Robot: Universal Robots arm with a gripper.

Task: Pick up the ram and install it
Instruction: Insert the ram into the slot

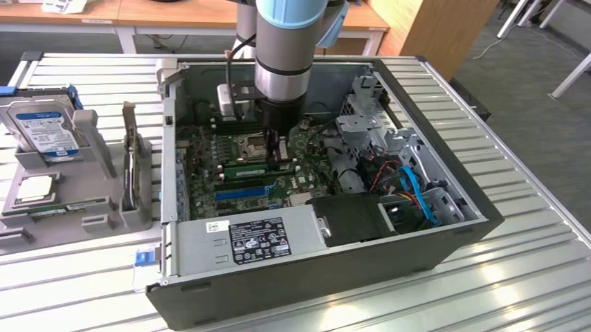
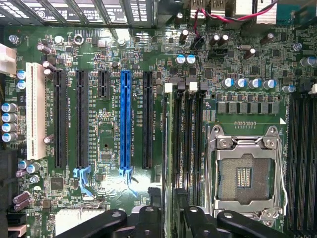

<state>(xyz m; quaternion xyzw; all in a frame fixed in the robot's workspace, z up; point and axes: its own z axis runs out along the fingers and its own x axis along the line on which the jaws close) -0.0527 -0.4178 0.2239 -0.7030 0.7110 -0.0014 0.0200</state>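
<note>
The open computer case [image 1: 277,304] held the motherboard [image 2: 104,144], its walls leaving little room around it. The arm [image 1: 282,62] hid the board behind the processor socket [image 2: 245,173]. Near that socket the ram [image 2: 170,148] stood edge-up in a slot. One end was hidden by the gripper [image 2: 169,223], whose jaws stood partly open astride it, unclamped.

A slatted metal desk [image 1: 526,235] is catching bright light, with reflections streaking along its ribs. Behind it, wooden tables [image 1: 185,12] are standing beside a wooden cabinet [image 1: 434,28]. Grey carpet [image 1: 517,76] is covering the floor.
</note>
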